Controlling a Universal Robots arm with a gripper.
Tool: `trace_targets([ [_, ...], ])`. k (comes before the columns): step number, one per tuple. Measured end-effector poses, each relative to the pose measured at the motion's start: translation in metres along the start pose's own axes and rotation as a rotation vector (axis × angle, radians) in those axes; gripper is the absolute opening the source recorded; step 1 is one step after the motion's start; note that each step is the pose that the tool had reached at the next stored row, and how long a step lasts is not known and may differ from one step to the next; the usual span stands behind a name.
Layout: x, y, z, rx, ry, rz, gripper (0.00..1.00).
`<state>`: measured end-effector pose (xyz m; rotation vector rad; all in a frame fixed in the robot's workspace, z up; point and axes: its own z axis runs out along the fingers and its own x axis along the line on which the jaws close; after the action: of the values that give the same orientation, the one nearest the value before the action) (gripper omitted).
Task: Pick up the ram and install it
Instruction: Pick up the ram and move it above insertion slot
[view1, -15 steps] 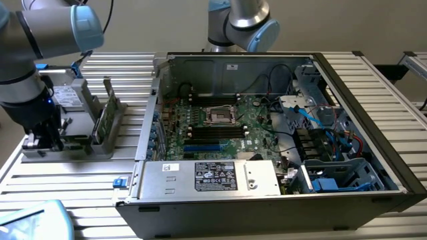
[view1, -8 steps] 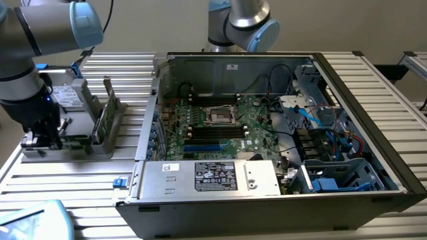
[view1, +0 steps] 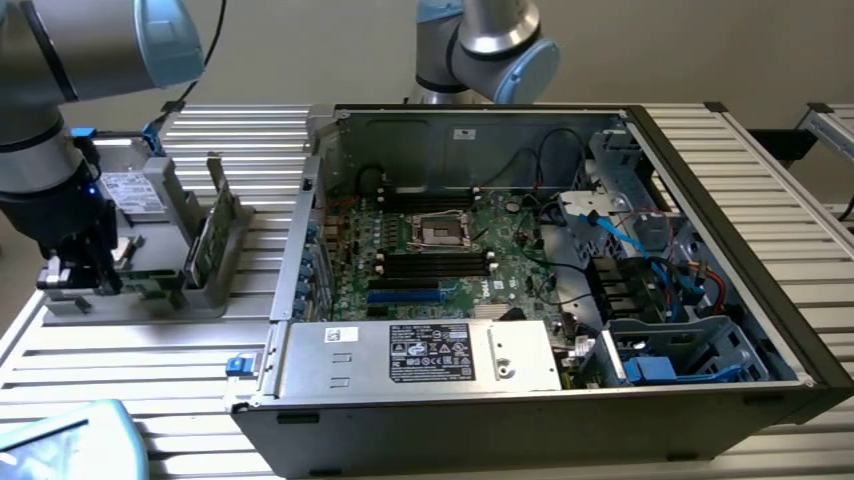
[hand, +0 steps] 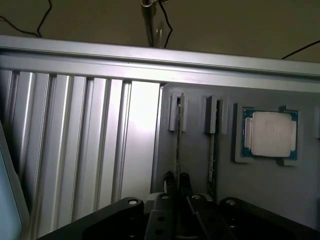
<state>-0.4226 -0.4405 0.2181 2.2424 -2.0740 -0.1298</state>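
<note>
Grey rack (view1: 214, 288) sits at nine o'clock from the computer case (view1: 467, 128); end effector (hand: 177, 181) clamped on the ram (hand: 178, 142)

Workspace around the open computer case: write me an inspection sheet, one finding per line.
Surface: ribbed metal table carrying the grey rack and the open case.
Job's things: the ram stands edge-on in the grey rack; the motherboard lies exposed in the open case.
Clutter: a second stick beside the ram; a processor in the rack's holder.
Pincer: shut on the ram.
Cables: blue and black cables loose inside the case.
Surroundings: a robot arm joint behind the case; plain wall.
</note>
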Motion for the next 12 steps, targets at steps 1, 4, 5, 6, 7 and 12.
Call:
trace_targets([
  [1, 0.0, 0.0002, -0.0037, -0.0003, -0.0001, 0.0, 0.14],
  [4, 0.0, -0.0004, -0.0173, -0.0031, -0.0002, 0.0, 0.14],
  [5, 0.0, -0.0015, -0.0222, -0.004, -0.0003, 0.0, 0.14],
  [6, 0.0, -0.0033, -0.0269, -0.0047, -0.0005, 0.0, 0.14],
  [7, 0.001, -0.0054, -0.032, -0.0057, -0.0004, 0.0, 0.14],
  [12, 0.002, -0.0175, -0.0562, -0.0089, -0.0007, 0.0, 0.14],
])
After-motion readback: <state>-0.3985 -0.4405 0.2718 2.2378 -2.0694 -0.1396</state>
